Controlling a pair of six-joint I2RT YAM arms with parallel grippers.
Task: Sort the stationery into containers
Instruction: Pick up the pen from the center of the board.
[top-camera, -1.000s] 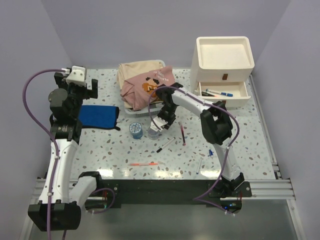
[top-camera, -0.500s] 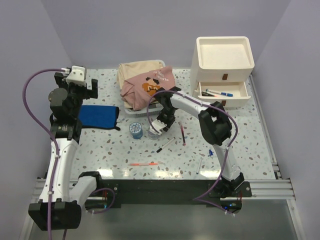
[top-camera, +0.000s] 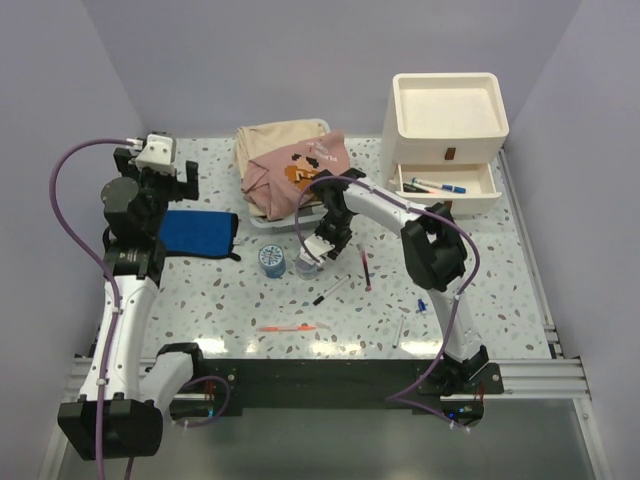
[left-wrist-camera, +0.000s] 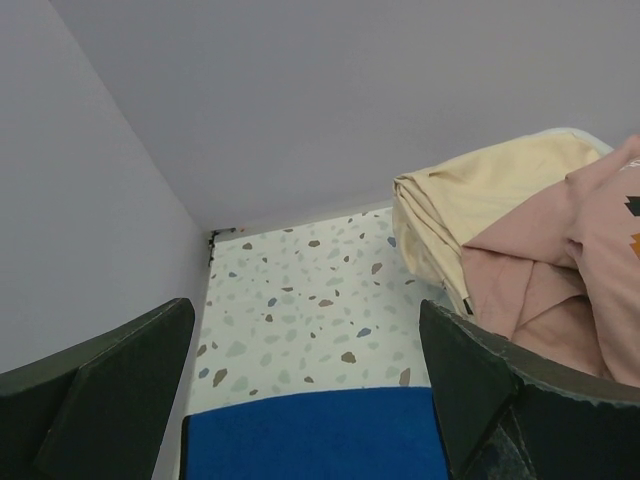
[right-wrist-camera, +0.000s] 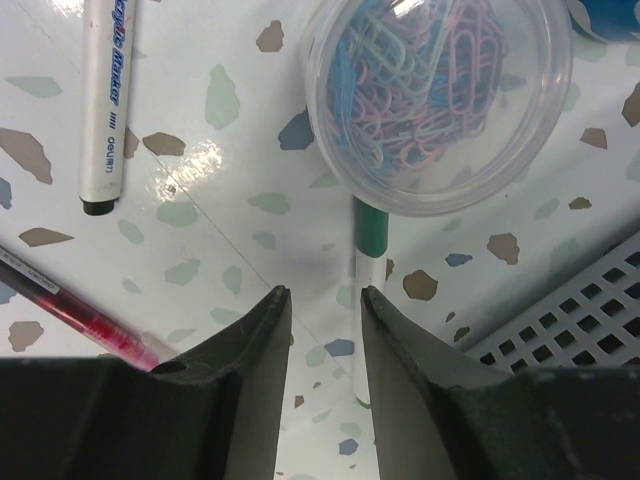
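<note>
My right gripper (top-camera: 311, 262) hangs low over the table beside the tiny clear cup (right-wrist-camera: 440, 100) of coloured paper clips, and it is open with a narrow gap (right-wrist-camera: 323, 295). A green-capped white marker (right-wrist-camera: 369, 245) lies on the table under the gap, along the inner edge of the right finger. To the left lie a black-tipped white marker (right-wrist-camera: 105, 100) and a red pen (right-wrist-camera: 75, 310). The blue tape roll (top-camera: 271, 259) sits just left of the cup. The cream drawer unit (top-camera: 447, 120) has its lower drawer (top-camera: 480, 184) pulled out with pens inside. My left gripper (left-wrist-camera: 305, 400) is open, raised at the far left.
A clear basket (top-camera: 262, 224) of pink and beige clothes (top-camera: 295, 165) stands behind my right gripper, and its mesh wall (right-wrist-camera: 570, 310) is close on the right. A blue cloth (top-camera: 197, 232) lies under my left gripper. More pens (top-camera: 331, 290) and an orange one (top-camera: 287, 328) lie nearer the front.
My right gripper has shifted only slightly beside the cup. The left wrist has turned a little to the right.
</note>
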